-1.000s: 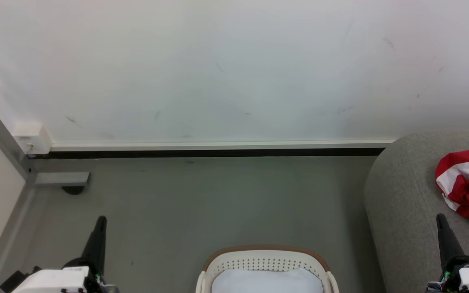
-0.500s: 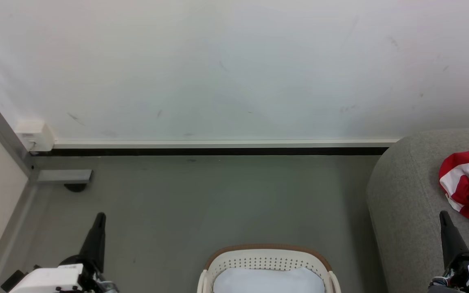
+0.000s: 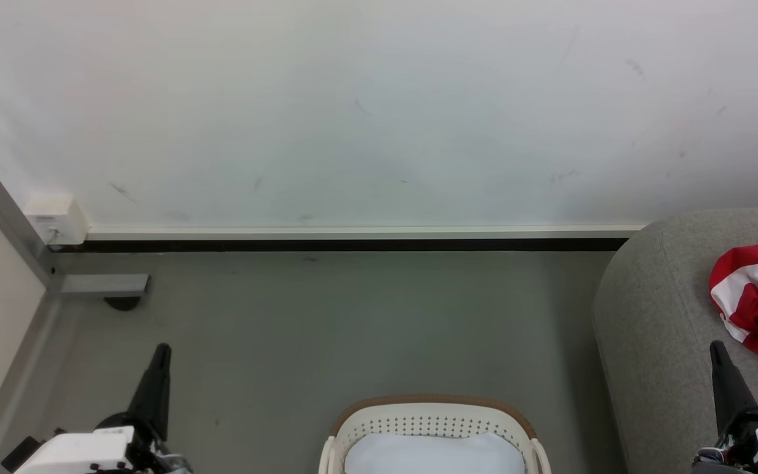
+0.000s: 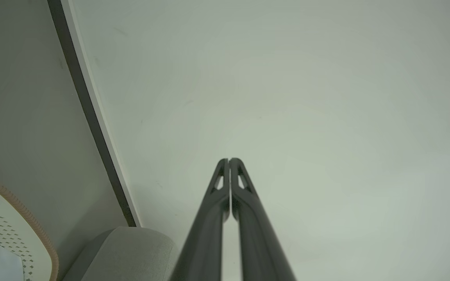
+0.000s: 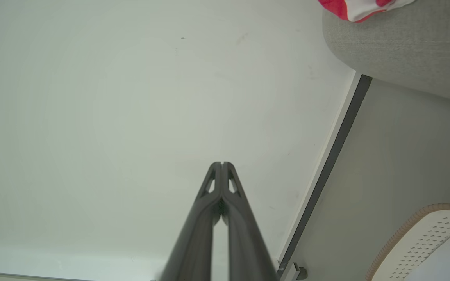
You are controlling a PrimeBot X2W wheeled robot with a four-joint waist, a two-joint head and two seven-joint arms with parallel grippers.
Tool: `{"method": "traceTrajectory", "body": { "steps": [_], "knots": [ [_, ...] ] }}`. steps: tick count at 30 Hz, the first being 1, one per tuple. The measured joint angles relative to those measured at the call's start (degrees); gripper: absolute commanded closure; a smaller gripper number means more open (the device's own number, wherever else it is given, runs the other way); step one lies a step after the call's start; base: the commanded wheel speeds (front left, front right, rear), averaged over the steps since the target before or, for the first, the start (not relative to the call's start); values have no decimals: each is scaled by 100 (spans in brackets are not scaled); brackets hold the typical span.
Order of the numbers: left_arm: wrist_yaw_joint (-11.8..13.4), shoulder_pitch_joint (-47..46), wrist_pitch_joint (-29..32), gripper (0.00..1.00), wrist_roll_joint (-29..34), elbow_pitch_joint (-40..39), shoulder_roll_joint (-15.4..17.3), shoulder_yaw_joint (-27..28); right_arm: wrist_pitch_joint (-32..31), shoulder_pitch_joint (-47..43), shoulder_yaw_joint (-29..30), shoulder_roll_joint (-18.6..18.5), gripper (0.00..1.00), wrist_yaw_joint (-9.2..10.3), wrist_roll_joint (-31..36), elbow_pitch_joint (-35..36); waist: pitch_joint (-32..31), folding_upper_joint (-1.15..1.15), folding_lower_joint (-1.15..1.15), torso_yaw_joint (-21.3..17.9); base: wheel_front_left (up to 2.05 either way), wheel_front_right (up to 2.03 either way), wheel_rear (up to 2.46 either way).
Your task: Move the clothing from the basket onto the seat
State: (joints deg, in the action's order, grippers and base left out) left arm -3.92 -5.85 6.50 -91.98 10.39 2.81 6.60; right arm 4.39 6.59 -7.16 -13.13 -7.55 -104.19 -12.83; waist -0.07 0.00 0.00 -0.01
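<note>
My left gripper (image 3: 163, 349) and right gripper (image 3: 716, 347) stay pinched closed and empty, just as they were a moment ago. The red clothing (image 3: 757, 296) lies on the grey seat (image 3: 655, 316), right of the basket (image 3: 431, 401).

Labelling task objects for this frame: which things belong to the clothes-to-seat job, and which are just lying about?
Job: seat; red-and-white clothing, lying on it; basket.

Lying about: white wall box; metal post; grey floor bracket. White bundle in the basket: cannot tell what it is.
</note>
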Motion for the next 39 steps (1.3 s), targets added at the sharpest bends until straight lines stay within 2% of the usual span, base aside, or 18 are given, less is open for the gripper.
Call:
{"method": "traceTrajectory", "body": {
  "steps": [39],
  "knots": [
    [0, -1, 0, 100, 0, -1, 0, 0, 157, 3, -189, -152, 100, 0, -172, 54, 2, 0, 0, 0, 0, 0, 0]
  ]
}}
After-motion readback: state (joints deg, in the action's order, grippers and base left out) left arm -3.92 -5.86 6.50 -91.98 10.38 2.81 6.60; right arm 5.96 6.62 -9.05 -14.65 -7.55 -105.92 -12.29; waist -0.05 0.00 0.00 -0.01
